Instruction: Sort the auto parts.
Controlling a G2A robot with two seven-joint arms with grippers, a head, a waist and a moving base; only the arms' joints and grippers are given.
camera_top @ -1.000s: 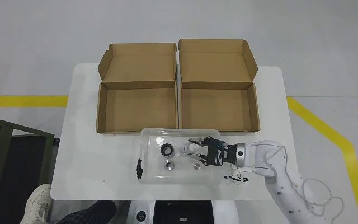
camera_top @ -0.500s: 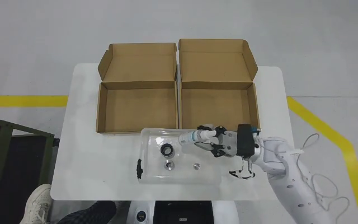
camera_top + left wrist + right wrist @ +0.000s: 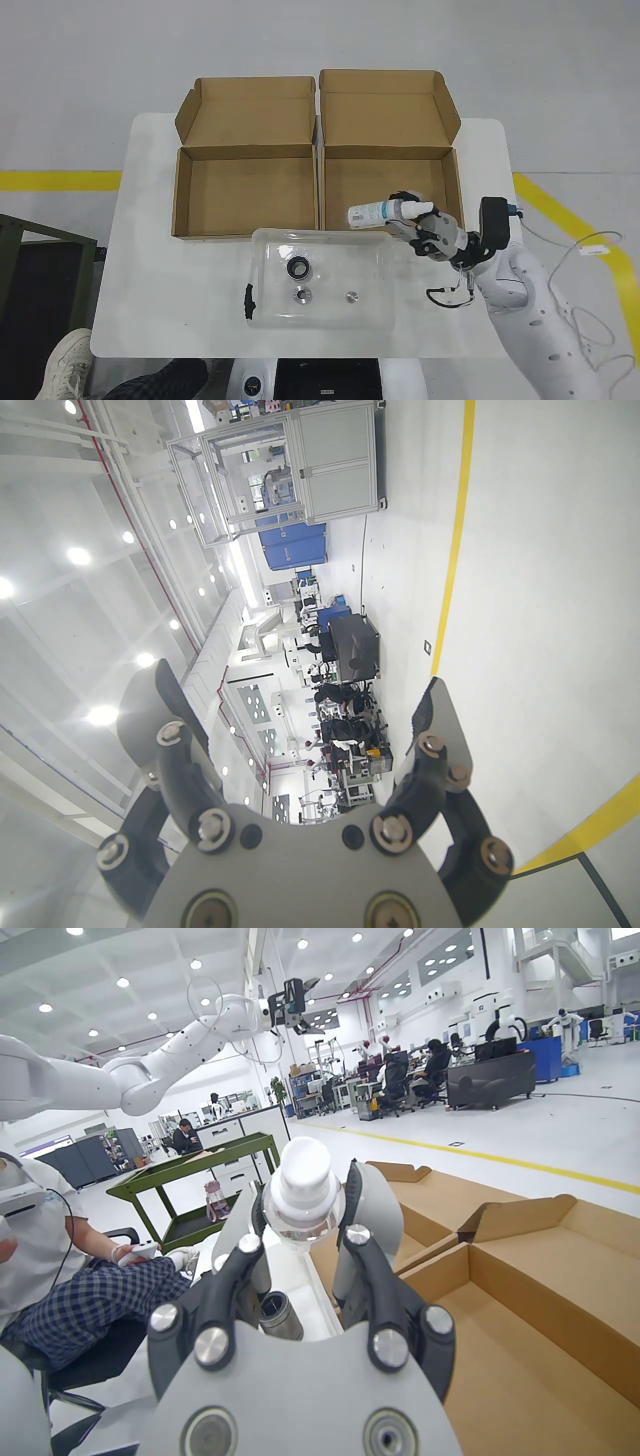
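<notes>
Top view: the right gripper [image 3: 405, 213] has its fingers clamped on a small white-capped bottle [image 3: 372, 213], held lying flat with the cap toward the right, above the near-left corner of the right cardboard box [image 3: 400, 185]. The left cardboard box [image 3: 245, 195] stands just beside it, both with lids folded back toward the far side of the white counter [image 3: 150, 250]. Near them sits a clear plastic tray [image 3: 370, 275] holding a dark ring-shaped part [image 3: 297, 269] and two small metal parts [image 3: 303, 295] [image 3: 351, 296]. Left wrist view: the left gripper [image 3: 300, 680] is aimed out at the hall floor, its fingers [image 3: 172, 700] spread wide with nothing between them. Right wrist view: the right gripper [image 3: 302, 1200] pinches the bottle [image 3: 305, 1163] at its clear shoulder, cap pointing back toward the wrist; below it lies a ribbed metal sleeve [image 3: 281, 1315], and the cardboard boxes [image 3: 525, 1288] stand open alongside.
</notes>
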